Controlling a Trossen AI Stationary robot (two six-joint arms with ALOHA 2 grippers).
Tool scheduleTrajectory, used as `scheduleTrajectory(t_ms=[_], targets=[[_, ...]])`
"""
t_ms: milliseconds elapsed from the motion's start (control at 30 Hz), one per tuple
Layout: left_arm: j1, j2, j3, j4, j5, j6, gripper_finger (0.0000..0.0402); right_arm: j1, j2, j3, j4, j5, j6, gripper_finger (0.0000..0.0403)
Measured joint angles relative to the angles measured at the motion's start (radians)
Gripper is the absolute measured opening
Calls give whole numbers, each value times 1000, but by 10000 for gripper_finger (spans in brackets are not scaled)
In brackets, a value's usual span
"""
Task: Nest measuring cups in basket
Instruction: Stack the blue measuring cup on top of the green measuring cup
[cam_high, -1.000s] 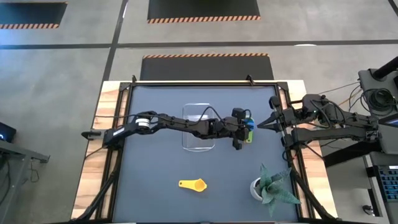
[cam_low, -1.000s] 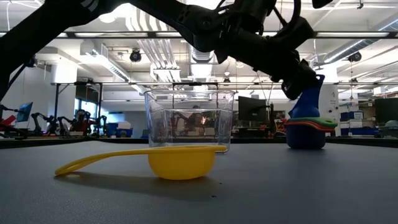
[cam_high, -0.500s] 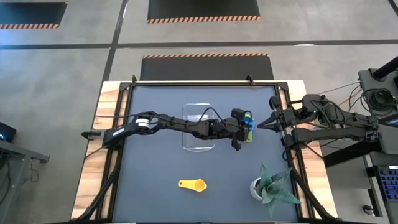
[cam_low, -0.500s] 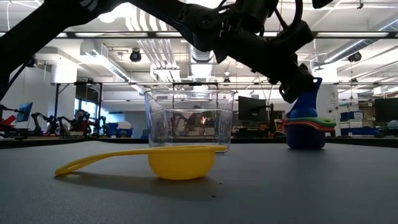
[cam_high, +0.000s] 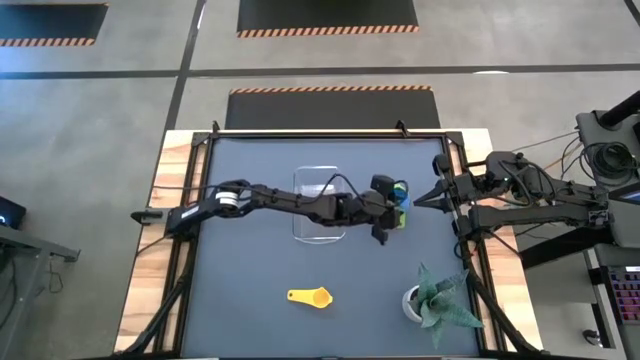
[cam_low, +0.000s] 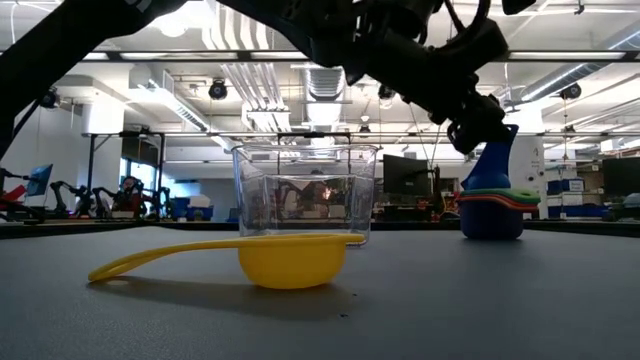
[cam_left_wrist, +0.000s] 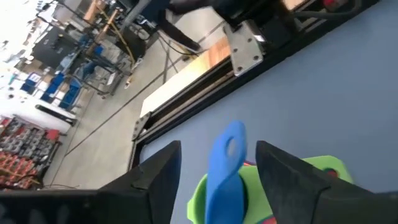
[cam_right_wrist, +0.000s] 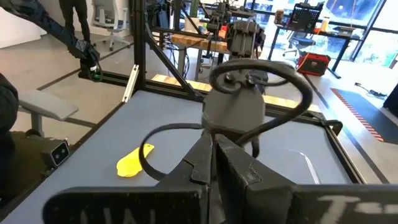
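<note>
Blue cup's handle (cam_left_wrist: 225, 163) is standing between my left pincer's (cam_left_wrist: 217, 167) released fingers; my right pincer (cam_right_wrist: 214, 163) is waiting clenched.

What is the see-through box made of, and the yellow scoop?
The basket looks like clear, glossy plastic: the room shows through its walls. The yellow cup looks like smooth, solid-coloured plastic with a soft shine, though that is only a guess from looks.
</note>
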Motion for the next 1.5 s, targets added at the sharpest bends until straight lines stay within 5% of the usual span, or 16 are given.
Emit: scheduleTrajectory(t_ms=[467, 900, 1300, 1500], targets=[[-17, -1, 107, -138, 0, 31, 182, 0, 0, 0, -1, 0, -2, 9], [15, 1, 137, -169, 7, 72, 7, 0, 0, 0, -30, 0, -6, 9], [13, 6, 87, -174, 114, -3, 1, 0, 0, 0, -29, 0, -6, 9], [14, 6, 83, -175, 78, -6, 0, 0, 0, 0, -20, 0, -4, 9]])
